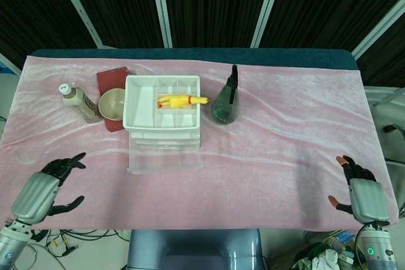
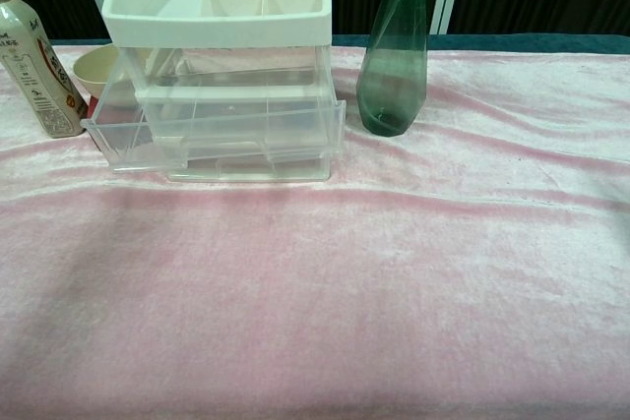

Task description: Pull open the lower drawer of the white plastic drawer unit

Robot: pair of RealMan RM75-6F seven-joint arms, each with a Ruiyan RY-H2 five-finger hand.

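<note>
We take this for a lab or test room: a table (image 1: 297,61) draped in pink cloth (image 1: 285,137), dark curtain panels (image 1: 215,4) with metal posts behind the table, loose cables (image 1: 82,239) on the floor below the table's front edge.
</note>
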